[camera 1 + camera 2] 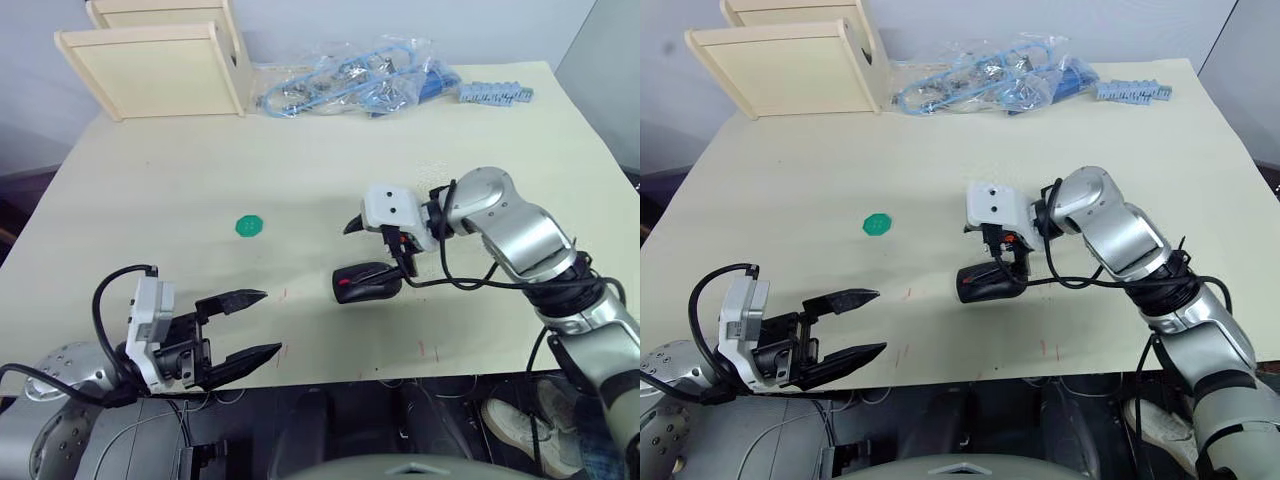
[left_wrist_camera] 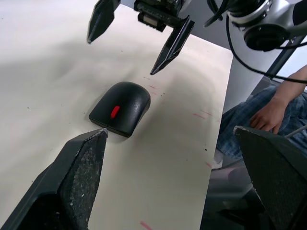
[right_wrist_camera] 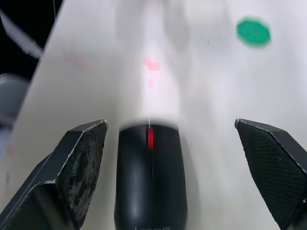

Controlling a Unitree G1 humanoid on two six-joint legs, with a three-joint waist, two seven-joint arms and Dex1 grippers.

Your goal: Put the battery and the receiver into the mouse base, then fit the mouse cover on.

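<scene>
The mouse cover sits closed on the mouse base, a smooth black shell with the red wheel showing at one end; the base itself is hidden under it. It lies on the table right of centre. My right gripper hangs open just above the mouse, one finger to each side and neither touching it; in the right wrist view the mouse lies between the spread fingers. My left gripper is open and holds nothing near the front edge, to the left of the mouse. The battery and the receiver are hidden.
A flat green disc lies left of the mouse. Wooden trays stand at the back left, with a clear bag of blue parts and a blue strip at the back. A person's hand rests beyond the table edge.
</scene>
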